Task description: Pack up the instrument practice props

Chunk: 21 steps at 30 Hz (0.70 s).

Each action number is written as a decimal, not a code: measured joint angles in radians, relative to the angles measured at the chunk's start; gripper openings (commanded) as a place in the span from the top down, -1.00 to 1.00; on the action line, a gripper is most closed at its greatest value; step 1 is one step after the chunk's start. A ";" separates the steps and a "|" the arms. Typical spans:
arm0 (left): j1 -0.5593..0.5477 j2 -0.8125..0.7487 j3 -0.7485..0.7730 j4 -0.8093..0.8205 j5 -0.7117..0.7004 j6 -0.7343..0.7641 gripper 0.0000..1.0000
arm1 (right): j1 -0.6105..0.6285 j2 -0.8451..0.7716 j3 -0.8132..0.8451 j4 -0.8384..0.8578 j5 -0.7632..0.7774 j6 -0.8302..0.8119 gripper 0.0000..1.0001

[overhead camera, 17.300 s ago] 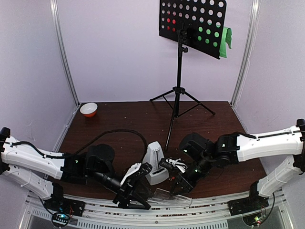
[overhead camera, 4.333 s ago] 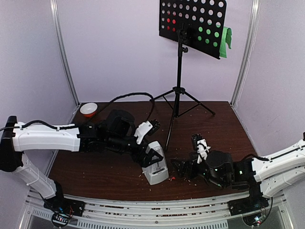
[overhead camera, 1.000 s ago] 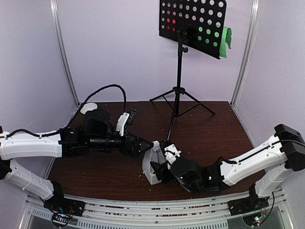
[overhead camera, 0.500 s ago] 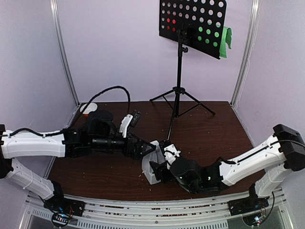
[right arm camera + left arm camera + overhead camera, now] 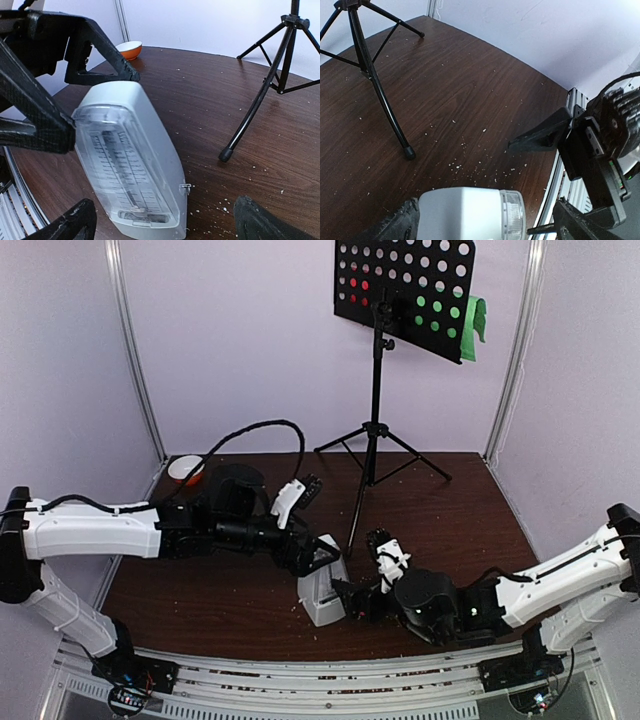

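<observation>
right end effector withdrawn, open | metronome 1 | stand 1 | bowl 1

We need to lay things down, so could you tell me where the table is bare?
Bare: the table's right side, between the music stand's legs and the wall; also front left, before the left arm. Crowded: centre front, left gripper and right gripper at the metronome.

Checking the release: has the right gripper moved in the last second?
Yes. The right gripper has backed off rightward from the metronome, its wrist now right of the music stand near foot.
</observation>
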 measured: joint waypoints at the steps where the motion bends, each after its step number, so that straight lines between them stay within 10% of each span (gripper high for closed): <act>1: 0.000 0.011 0.007 -0.002 0.000 0.013 -0.87 | 0.000 -0.024 -0.018 -0.006 0.007 0.009 -0.97; 21: -0.089 0.053 0.036 -0.062 -0.204 0.106 0.10 | -0.023 -0.248 -0.206 -0.150 0.157 0.188 -0.98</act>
